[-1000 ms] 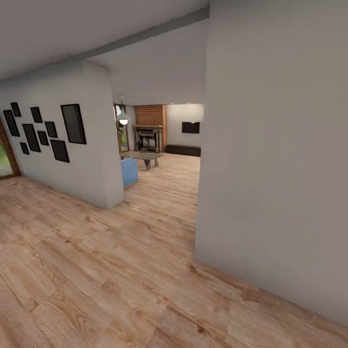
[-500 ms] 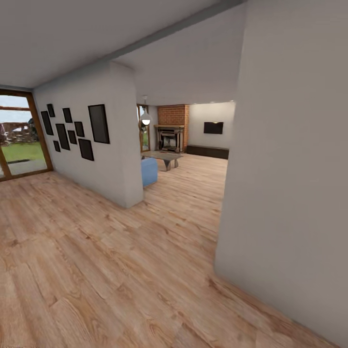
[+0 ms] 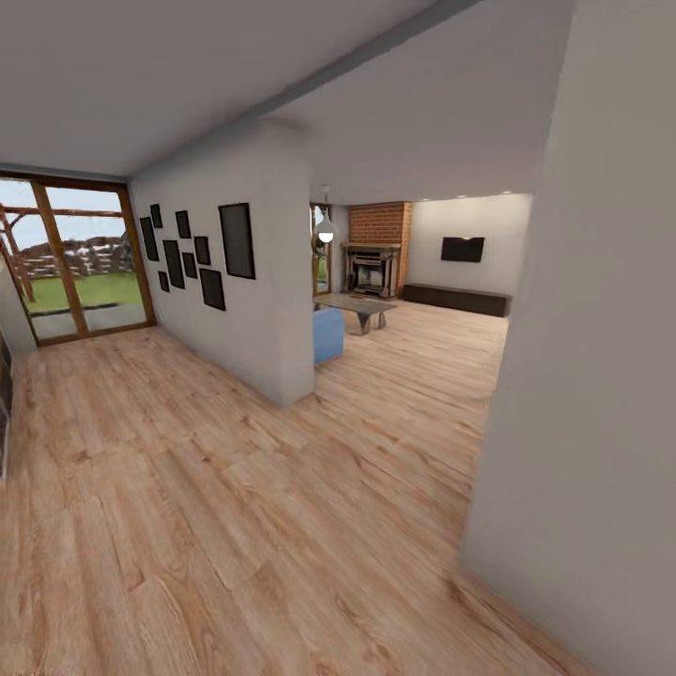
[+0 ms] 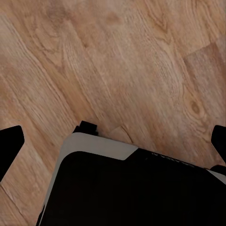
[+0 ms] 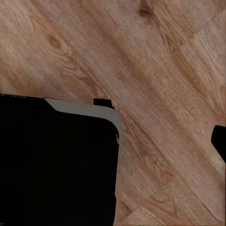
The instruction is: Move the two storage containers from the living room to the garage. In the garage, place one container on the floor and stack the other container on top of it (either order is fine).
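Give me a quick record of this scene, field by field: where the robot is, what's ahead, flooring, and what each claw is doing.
location: hallway facing the living room
ahead: brick fireplace, coffee table, blue sofa
left side: glass doors, framed pictures on the partition wall
right side: pale wall, close
flooring: light wood planks
storage containers: none visible
left claw: empty, fingers wide apart
right claw: one fingertip visible, state unclear

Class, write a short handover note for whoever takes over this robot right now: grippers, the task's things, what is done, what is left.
Left gripper: open, empty, above the plank floor.
Right gripper: one finger visible, state unclear.
Living room lies ahead, with brick fireplace and blue sofa.
Done: no delivery yet.
Left: drive in, find both containers, carry them to the garage, stack.
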